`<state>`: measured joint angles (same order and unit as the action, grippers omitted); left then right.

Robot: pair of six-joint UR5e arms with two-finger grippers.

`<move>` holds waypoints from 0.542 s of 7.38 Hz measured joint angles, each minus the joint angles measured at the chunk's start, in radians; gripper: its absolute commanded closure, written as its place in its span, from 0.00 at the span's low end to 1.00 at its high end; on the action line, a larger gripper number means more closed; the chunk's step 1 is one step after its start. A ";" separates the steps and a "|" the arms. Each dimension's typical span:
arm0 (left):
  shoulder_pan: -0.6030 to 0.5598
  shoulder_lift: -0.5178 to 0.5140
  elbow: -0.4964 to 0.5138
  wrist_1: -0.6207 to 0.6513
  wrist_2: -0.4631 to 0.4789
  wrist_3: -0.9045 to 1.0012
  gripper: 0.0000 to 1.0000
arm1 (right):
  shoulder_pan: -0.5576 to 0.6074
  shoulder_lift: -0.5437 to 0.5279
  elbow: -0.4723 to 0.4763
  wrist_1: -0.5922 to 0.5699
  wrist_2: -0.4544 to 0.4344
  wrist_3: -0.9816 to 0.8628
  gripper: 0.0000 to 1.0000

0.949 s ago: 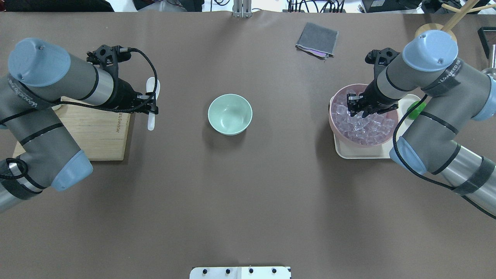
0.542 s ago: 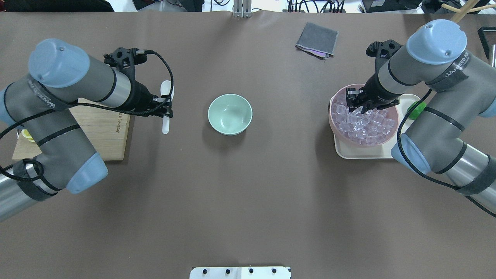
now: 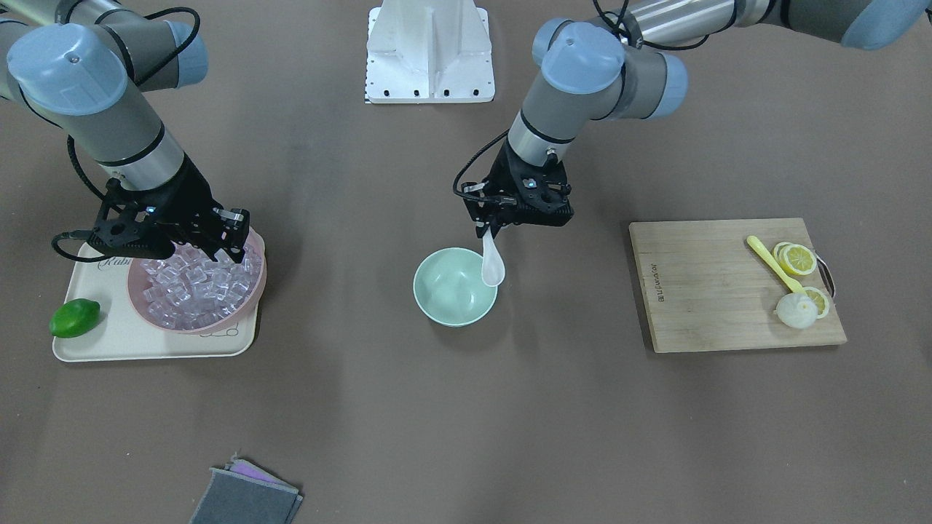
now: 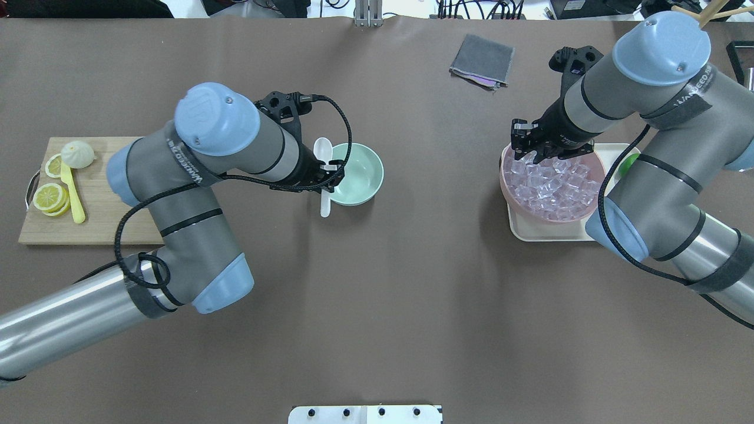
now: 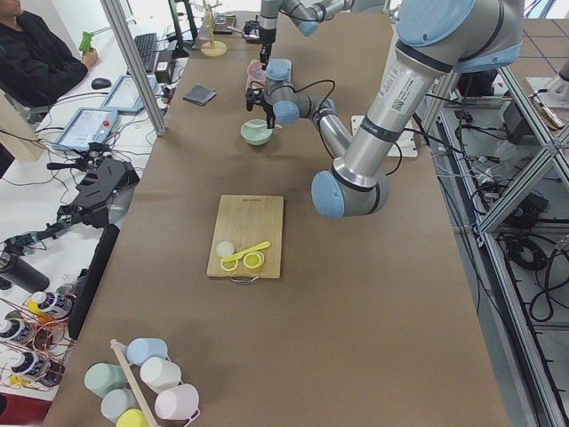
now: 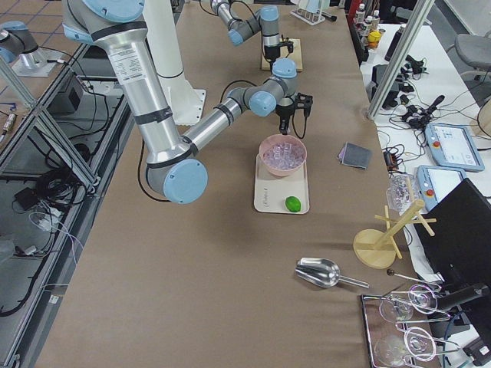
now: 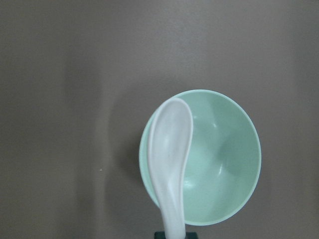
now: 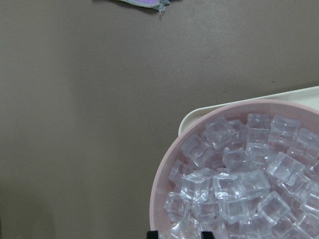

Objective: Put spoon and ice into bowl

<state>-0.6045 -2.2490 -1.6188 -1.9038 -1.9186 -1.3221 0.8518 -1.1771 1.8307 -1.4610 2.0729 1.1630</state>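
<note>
My left gripper (image 4: 326, 176) is shut on the handle of the white spoon (image 4: 323, 154) and holds it just above the near left rim of the mint-green bowl (image 4: 360, 176). The scoop hangs over the bowl's inside in the left wrist view, where the spoon (image 7: 170, 149) lies across the bowl (image 7: 224, 164). The bowl (image 3: 444, 295) holds nothing. My right gripper (image 4: 533, 154) hovers over the left edge of the ice pile (image 4: 554, 185) with a clear cube between its fingers. The ice (image 8: 239, 189) fills a pink bowl (image 4: 504, 176).
The pink bowl stands on a cream tray (image 4: 548, 234) with a green lime (image 3: 74, 318). A wooden cutting board (image 4: 100, 218) at the left carries lemon slices and a yellow utensil (image 4: 73, 197). A grey cloth (image 4: 482, 59) lies at the far side.
My left arm has carried the spoon right from beside the cutting board to the green bowl's rim. My right gripper has risen out of the ice and shifted to the pink bowl's left edge.
</note>
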 measured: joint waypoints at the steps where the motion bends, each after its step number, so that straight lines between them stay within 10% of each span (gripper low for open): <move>1: 0.009 -0.033 0.040 -0.002 0.014 -0.008 1.00 | -0.002 0.004 -0.001 0.000 -0.003 0.010 1.00; 2: 0.012 -0.050 0.064 -0.005 0.022 -0.011 1.00 | -0.006 0.006 -0.002 0.001 -0.007 0.017 1.00; 4: 0.014 -0.060 0.087 -0.007 0.027 -0.008 0.03 | -0.010 0.009 -0.004 0.002 -0.010 0.021 1.00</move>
<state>-0.5909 -2.3090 -1.5322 -1.9104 -1.8920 -1.3302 0.8422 -1.1681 1.8270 -1.4593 2.0631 1.1841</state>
